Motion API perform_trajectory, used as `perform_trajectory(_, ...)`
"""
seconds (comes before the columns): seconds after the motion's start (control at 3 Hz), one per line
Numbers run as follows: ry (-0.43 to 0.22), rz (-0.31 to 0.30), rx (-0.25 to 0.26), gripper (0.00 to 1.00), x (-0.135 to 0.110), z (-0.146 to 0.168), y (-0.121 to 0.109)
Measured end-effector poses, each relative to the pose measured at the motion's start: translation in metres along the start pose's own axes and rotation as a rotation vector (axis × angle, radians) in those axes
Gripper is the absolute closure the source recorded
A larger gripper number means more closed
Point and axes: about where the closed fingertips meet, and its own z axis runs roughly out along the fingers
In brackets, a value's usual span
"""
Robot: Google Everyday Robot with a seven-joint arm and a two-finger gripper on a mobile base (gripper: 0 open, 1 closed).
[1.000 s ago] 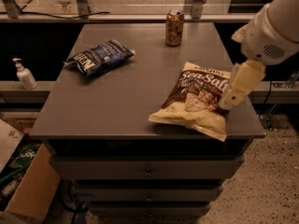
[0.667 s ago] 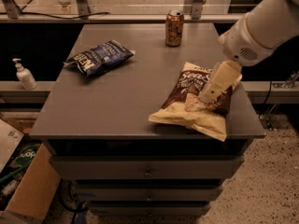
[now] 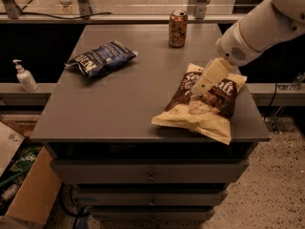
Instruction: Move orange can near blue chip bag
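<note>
The orange can (image 3: pixel 177 28) stands upright at the far edge of the grey table (image 3: pixel 124 104), right of centre. The blue chip bag (image 3: pixel 101 58) lies flat on the table's left part, well apart from the can. My gripper (image 3: pixel 199 88) hangs from the white arm (image 3: pixel 259 25) that comes in from the upper right. It is over the brown-and-cream Sea Salt chip bag (image 3: pixel 205 104), in front of and to the right of the can, and holds nothing that I can see.
The table top sits on a cabinet with drawers (image 3: pixel 150 173). A white pump bottle (image 3: pixel 25 76) stands on a ledge to the left. A cardboard box (image 3: pixel 28 194) sits on the floor at lower left. A rail runs behind the table.
The arm has swung left and farther over the table. The gripper moved from the table's right edge to above the Sea Salt bag. Can and bags have not moved.
</note>
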Motion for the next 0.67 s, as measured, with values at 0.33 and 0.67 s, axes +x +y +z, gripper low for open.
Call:
perform_trajectory(0.33,-0.009,0.012,0.010,0.00,0.003,0.003,-0.001)
perform_trajectory(0.67,-0.071,0.070,0.032,0.00,0.007,0.022,-0.010)
